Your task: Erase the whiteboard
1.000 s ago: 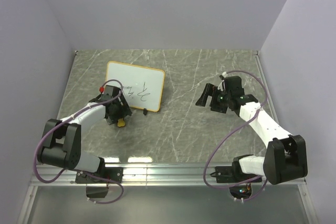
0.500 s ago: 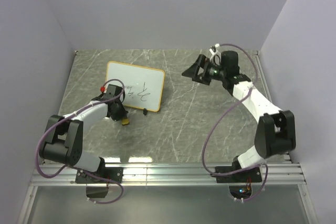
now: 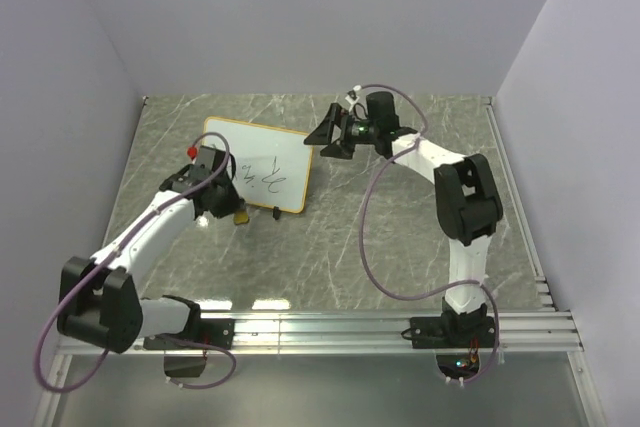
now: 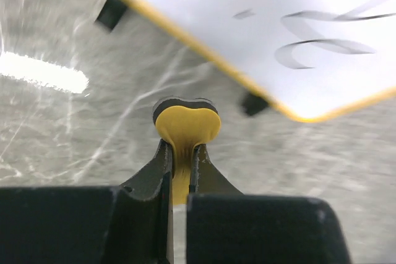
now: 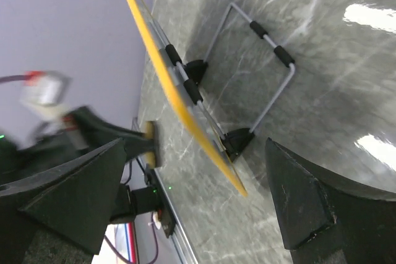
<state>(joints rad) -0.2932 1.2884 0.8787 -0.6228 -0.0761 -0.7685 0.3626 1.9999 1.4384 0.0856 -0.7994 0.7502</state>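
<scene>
Marble table [image 3: 400,237], scribbled whiteboard [image 3: 258,162], left gripper [image 4: 180,156] pinching yellow eraser [image 4: 185,125]

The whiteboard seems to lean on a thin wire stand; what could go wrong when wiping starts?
The whiteboard leans on a thin wire stand; a push from the eraser might slide or tip it, since the open right pincer is near its edge, not gripping it.
The left pincer pinches only the eraser's narrow middle, so it could twist or slip out while rubbing.
</scene>
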